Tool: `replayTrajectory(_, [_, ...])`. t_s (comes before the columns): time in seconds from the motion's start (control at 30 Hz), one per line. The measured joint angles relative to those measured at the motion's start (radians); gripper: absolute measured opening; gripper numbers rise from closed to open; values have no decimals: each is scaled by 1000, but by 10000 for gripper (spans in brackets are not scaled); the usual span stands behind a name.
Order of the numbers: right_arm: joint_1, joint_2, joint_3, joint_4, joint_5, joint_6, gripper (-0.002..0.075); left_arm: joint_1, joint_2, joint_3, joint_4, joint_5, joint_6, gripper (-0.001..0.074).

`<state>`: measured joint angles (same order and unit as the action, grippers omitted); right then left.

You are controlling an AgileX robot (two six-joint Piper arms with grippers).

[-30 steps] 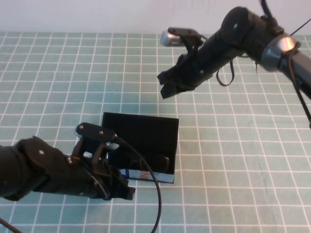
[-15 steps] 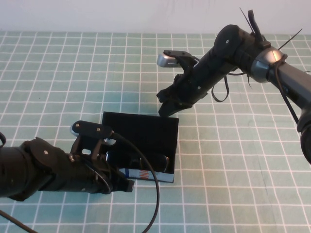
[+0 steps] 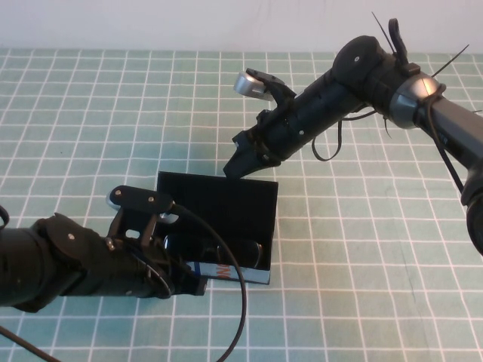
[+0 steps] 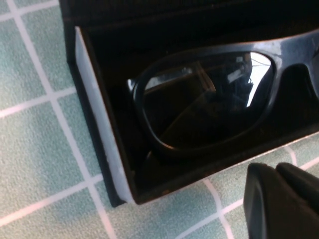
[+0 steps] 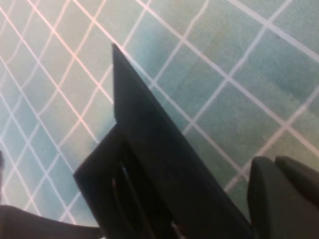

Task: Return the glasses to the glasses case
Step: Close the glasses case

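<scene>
Right gripper [image 3: 240,162], fingers pressed together on nothing, hovers just behind the upright lid of the glasses case [image 3: 219,207], nearer to it than any other tool; left gripper [image 3: 185,286] sits at the case's front corner, its spread I cannot tell; glossy black glasses [image 4: 204,99] lie inside, lengthwise along the matte box.

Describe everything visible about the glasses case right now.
The glasses case is a rectangular black box, apparently rigid, with a blue-and-white front edge bearing an orange mark. It sits flat on the green gridded mat, its flat hinged lid standing open at the back. The glasses lie inside, lenses reflecting. The left gripper sits at the case's front left corner; contact is unclear. The shut right gripper hovers just above the lid's top edge.
</scene>
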<state>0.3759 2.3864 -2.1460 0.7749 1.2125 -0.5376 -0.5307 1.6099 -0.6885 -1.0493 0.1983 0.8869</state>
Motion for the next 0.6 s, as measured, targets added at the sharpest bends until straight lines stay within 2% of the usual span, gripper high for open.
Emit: replayTrajectory(0.6, [78, -10, 12, -23, 2, 135, -11, 0, 0, 0, -2, -6, 0, -2])
